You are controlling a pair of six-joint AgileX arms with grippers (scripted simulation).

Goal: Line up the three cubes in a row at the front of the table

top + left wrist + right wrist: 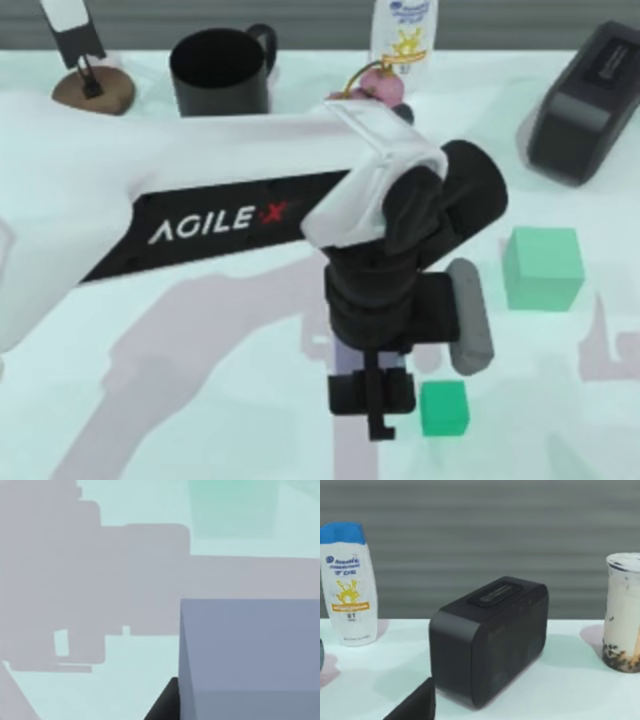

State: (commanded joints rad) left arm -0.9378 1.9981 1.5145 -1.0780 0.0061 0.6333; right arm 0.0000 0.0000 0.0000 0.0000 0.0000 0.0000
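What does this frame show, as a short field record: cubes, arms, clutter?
left gripper: low over the table's front, fingers around the lavender-blue cube, mostly hidden from above
small bright green cube: on the table, just right of the left gripper
mint-green cube: farther back, right side
row: not yet formed
right arm: absent from the top view; its wrist camera faces the back clutter
clutter at back: black mug, shampoo bottle, black box, drink cup

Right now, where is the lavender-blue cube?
In the top view, the lavender-blue cube sits front center under the left gripper, just left of the small green cube.
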